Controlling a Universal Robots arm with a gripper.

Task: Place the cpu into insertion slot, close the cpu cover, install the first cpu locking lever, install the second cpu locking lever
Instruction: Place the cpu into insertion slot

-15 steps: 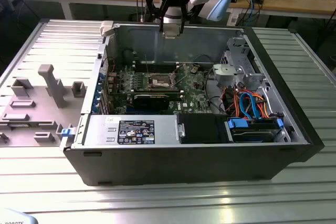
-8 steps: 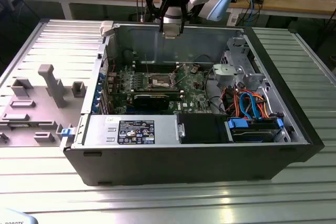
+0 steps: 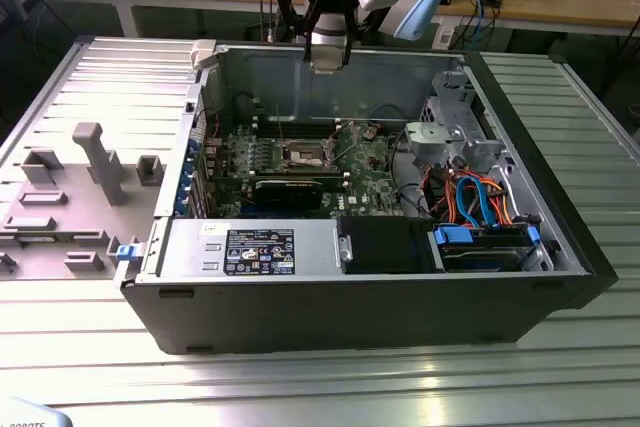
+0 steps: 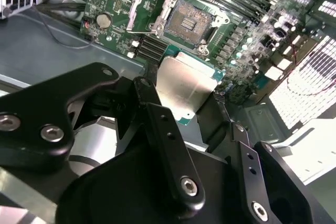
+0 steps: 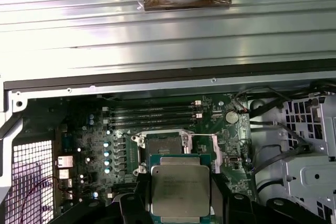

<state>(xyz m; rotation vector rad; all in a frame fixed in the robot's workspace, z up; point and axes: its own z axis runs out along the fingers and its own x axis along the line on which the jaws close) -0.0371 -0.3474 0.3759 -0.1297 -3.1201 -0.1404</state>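
Exterior view: open case (image 3: 400,297) on a ribbed table (image 3: 300,387). The gripper (image 3: 328,59) hangs high over the case's far wall, well above the board (image 3: 250,162). The slot (image 3: 303,155) lies mid-board with its dark centre exposed. This view gives the gripper's height over the board, which the wrist views do not.

Second wrist view: cpu (image 4: 186,80), silver top toward the camera, clamped by two opposite edges between black fingers (image 4: 157,119). The slot (image 4: 189,20) is beyond the chip and apart from it. The cover (image 4: 135,2) is swung open beside the slot. The slanting angle shows the air gap between chip and board.

First wrist view: cpu (image 5: 180,179) seen face-on, a finger at each side. The slot (image 5: 164,145) is just past the chip's edge and roughly in line with it. The cover (image 5: 212,153) lies open alongside. This view gives the sideways line-up of chip and slot, which the other two do not.

Handling, as judged:
- The cpu is light, thin and stiff.
- Its metal top is smooth and probably slippery.
- Its underside contacts and the slot's pins are likely fragile.
- It is best held by two opposite edges, as it is here, and kept level.
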